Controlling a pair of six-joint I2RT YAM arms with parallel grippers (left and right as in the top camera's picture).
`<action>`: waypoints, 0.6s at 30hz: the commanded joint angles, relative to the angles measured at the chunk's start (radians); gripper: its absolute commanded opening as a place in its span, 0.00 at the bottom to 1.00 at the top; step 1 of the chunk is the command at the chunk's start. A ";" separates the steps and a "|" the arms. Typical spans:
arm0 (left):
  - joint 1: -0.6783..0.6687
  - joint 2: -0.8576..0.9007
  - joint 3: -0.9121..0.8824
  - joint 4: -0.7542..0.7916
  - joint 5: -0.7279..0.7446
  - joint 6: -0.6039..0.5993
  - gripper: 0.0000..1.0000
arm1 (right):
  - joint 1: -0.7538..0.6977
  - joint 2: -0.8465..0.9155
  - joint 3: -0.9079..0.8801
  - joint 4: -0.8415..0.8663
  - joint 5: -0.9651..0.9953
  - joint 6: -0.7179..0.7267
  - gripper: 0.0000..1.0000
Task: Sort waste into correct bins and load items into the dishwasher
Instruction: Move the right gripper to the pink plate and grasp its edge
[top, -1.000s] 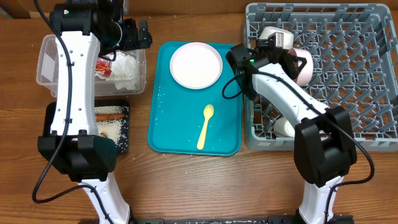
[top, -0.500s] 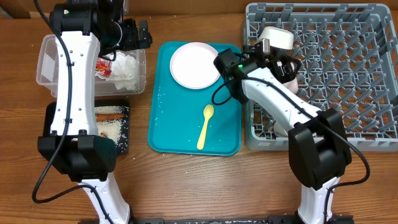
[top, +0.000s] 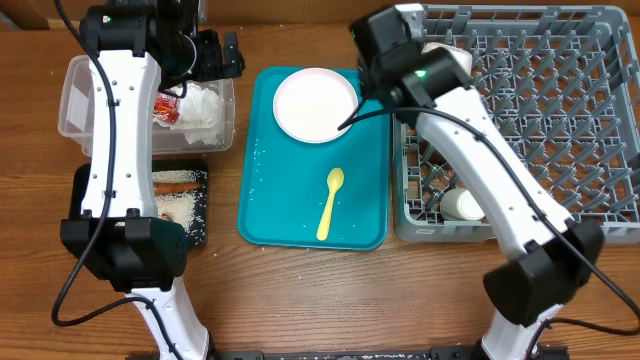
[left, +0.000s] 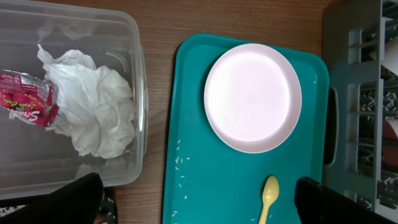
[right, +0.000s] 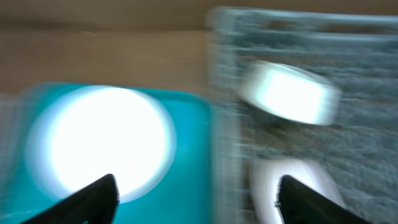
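Note:
My left gripper (left: 199, 205) hangs open and empty over the gap between the clear tub (left: 140, 93) and the teal tray (left: 186, 124). In the tub lie a crumpled white napkin (left: 93, 109) and a red-and-silver wrapper (left: 25, 106). A white plate (top: 315, 105) and a pale yellow spoon (top: 330, 203) rest on the teal tray. My right gripper (right: 202, 202) is open and empty, high over the border between the tray and the grey rack (top: 560, 110). Its view is blurred and shows the plate (right: 102, 140) and two white bowls (right: 289, 93) in the rack. A small white cup (top: 462, 205) lies in the rack's front left.
The black tray (top: 185, 205) at the front left holds rice and an orange carrot piece. Loose rice grains (left: 181, 163) dot the teal tray's left side. The right arm's wrist (top: 385, 40) stands over the rack's back-left corner.
My right gripper has opened, left a bowl in the rack, risen and swung left toward the teal tray. The left arm has not moved.

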 joint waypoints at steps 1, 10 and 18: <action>-0.001 -0.004 0.016 0.001 0.002 -0.010 1.00 | 0.000 0.034 -0.033 0.111 -0.412 0.063 0.76; -0.001 -0.004 0.016 0.001 0.002 -0.010 1.00 | -0.001 0.284 -0.080 0.171 -0.375 0.304 0.67; -0.001 -0.004 0.016 0.001 0.002 -0.010 1.00 | -0.003 0.390 -0.080 0.154 -0.322 0.367 0.61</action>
